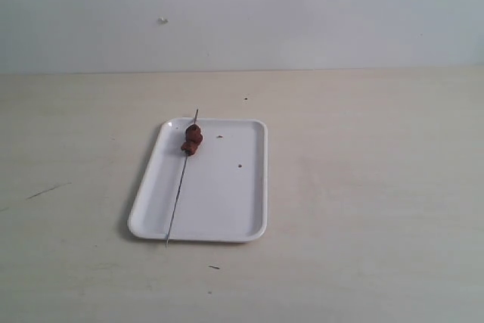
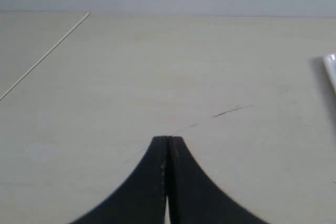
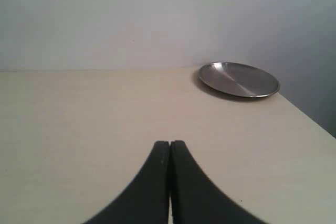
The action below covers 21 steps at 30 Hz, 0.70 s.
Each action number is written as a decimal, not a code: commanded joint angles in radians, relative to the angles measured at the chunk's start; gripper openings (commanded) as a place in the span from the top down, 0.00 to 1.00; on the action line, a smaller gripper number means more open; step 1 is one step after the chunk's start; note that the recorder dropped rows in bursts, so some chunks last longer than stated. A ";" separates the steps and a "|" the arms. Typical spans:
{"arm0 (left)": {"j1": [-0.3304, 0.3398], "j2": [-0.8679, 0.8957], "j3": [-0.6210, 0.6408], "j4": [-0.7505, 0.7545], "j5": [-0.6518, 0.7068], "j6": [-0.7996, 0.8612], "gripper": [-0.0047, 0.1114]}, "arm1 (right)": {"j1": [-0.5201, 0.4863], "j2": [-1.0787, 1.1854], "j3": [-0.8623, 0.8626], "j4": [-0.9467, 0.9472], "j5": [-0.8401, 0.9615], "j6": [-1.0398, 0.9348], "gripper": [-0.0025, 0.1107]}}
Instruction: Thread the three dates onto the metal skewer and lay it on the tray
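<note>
The white tray (image 1: 227, 194) lies on the table in the exterior view. The thin metal skewer (image 1: 178, 194) rests across its left part, its far tip over the back rim and its near tip just past the front rim. The dates (image 1: 191, 140) sit bunched on the skewer near the far end as one reddish-brown clump. Neither arm shows in the exterior view. My left gripper (image 2: 168, 139) is shut and empty above bare table, with a corner of the tray (image 2: 331, 66) at the picture's edge. My right gripper (image 3: 170, 143) is also shut and empty.
A round metal plate (image 3: 239, 79) sits near the table's far corner in the right wrist view. Small dark specks (image 1: 240, 165) lie on the tray and table. A thin scratch (image 2: 231, 110) marks the tabletop ahead of the left gripper. A pale wall stands behind the table.
</note>
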 commanded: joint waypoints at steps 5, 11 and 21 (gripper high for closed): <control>0.004 -0.007 0.000 0.004 -0.004 -0.007 0.96 | 0.001 -0.004 0.005 -0.008 0.003 0.000 0.98; 0.004 -0.007 0.000 0.004 -0.004 -0.007 0.96 | 0.000 -0.004 0.005 -0.008 -0.005 0.000 0.98; 0.004 -0.007 0.000 0.004 -0.004 -0.007 0.96 | 0.000 -0.004 0.005 -0.008 -0.005 0.000 0.98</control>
